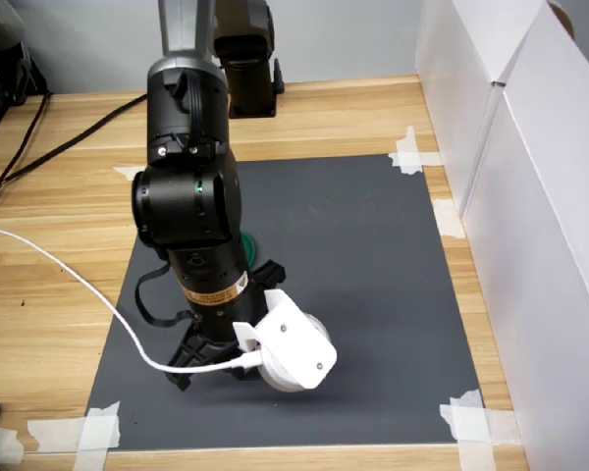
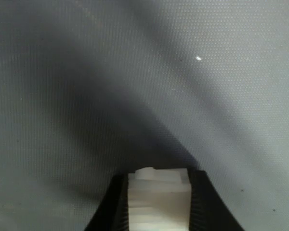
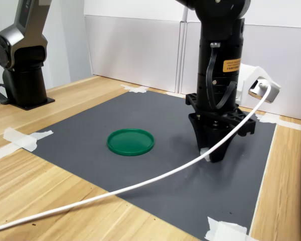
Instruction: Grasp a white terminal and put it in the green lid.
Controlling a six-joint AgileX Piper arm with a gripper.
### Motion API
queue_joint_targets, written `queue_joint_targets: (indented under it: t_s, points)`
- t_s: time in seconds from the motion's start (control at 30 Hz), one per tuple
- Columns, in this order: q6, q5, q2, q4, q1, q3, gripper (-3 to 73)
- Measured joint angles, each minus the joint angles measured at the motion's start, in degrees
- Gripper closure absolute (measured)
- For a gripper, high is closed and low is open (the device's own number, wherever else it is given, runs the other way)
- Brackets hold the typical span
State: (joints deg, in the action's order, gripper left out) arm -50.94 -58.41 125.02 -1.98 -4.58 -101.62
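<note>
Right now my fingers (image 2: 202, 204) are clamped on the white terminal (image 2: 159, 199), low at the wrist view's bottom centre. Left of me in the second exterior view, the green lid (image 3: 131, 141) lies flat on the dark mat (image 3: 90, 130), well apart.

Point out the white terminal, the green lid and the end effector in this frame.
white terminal (image 2: 159, 197): wrist view, front face of the block between the fingers.
green lid (image 3: 131, 141): second exterior view, centre of the disc's flat top.
end effector (image 3: 212, 153): second exterior view, between the fingertips near the mat.
</note>
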Motion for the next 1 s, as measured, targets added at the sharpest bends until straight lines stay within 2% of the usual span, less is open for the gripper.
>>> queue_joint_targets:
  t_s: [0.2, 0.37, 0.53, 1.0]
  points:
    - [0.41, -1.98, -5.43, -1.85, 0.0, 0.0, 42.1]
    - [1.49, -5.84, -12.01, -2.03, 0.0, 0.92, 42.1]
    - [1.4, -6.55, -18.61, -2.16, 0.0, 5.13, 42.1]
    - [-1.67, 0.51, -32.43, -1.98, 0.0, 26.36, 42.1]
